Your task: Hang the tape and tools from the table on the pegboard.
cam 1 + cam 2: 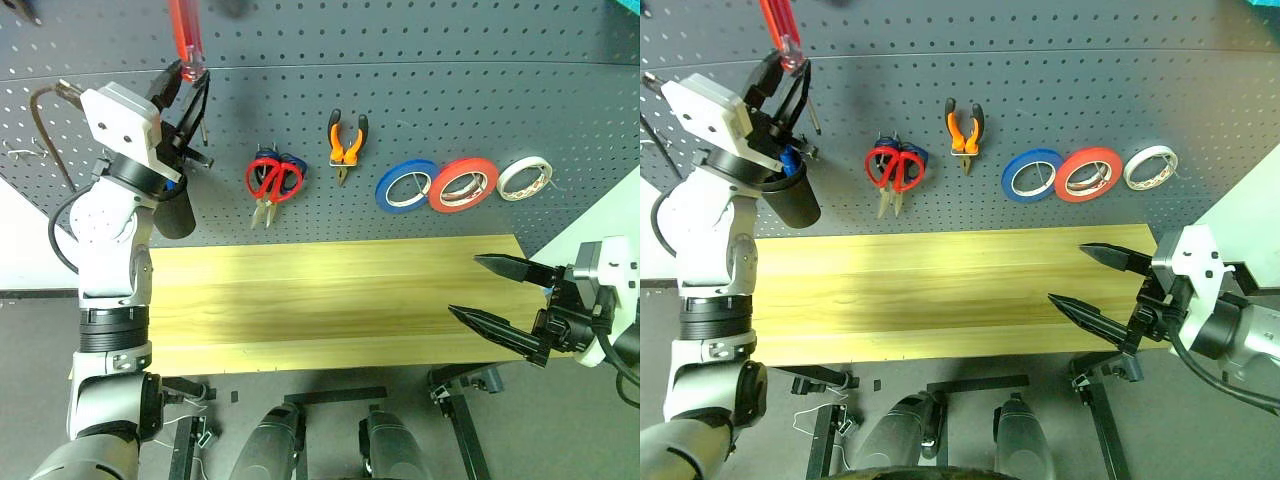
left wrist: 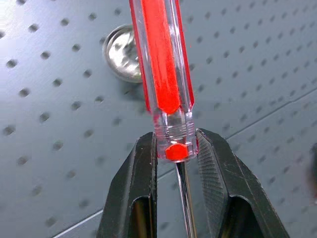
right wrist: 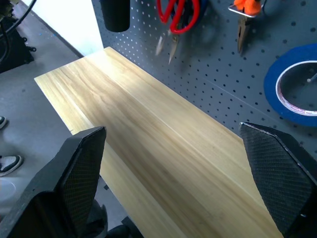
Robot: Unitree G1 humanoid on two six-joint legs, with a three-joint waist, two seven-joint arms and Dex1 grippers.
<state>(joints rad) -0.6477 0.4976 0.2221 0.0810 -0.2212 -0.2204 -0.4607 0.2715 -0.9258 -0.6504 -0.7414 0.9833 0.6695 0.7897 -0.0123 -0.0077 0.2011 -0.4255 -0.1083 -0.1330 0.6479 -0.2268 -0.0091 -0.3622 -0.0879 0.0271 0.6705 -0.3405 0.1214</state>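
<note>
While the left gripper (image 2: 177,148) clamps the slim red-handled screwdriver (image 1: 186,35) near the handle's base, handle up, w/ shaft pointing down toward the black cup (image 1: 792,196) on the dark grey perforated pegboard (image 1: 420,90), something blue can be made out in the cup. Red-handled scissors (image 1: 268,181), orange-and-black pliers (image 1: 347,145) & red tape ring (image 1: 464,184) hang on the pegboard. Right gripper (image 1: 505,300) hovers wide open, holding nothing, over the light yellow wood-grain table (image 1: 330,300).

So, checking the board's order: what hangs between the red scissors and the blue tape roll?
The orange-and-black pliers hang between the red scissors and blue roll, per the left eye view.
</note>
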